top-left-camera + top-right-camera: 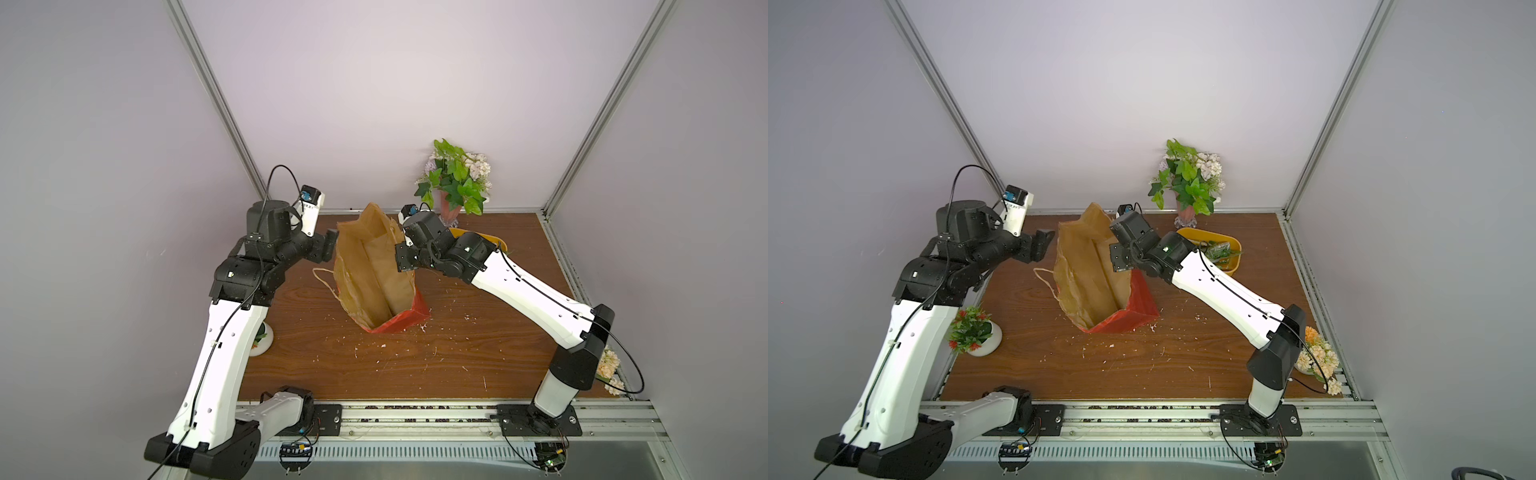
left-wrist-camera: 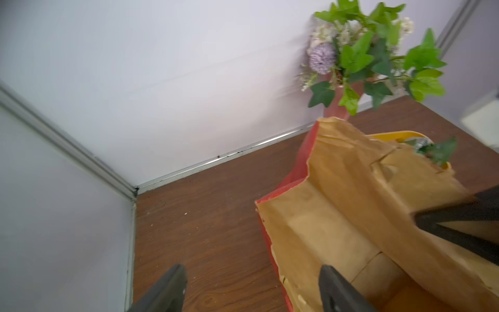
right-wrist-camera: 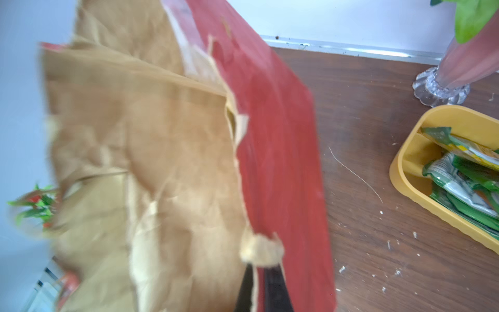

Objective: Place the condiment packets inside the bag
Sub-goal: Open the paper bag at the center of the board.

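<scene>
In both top views the bag (image 1: 374, 270) (image 1: 1088, 270) stands mid-frame on the table (image 1: 415, 365). The vase (image 1: 451, 214) is up and right of it, at the table's back edge by the wall. In a top view the tub (image 1: 1192, 231) sits right of the bag, apart from it and in front of the vase, with the packets (image 1: 1219, 251) lying in it. The pot (image 1: 984, 336) is lower left of the bag at the table's left edge. The flowers (image 1: 1316, 357) are at its right edge, lower right. The left gripper (image 1: 331, 240) is beside the bag's upper-left rim, the right gripper (image 1: 405, 262) on its right rim.
</scene>
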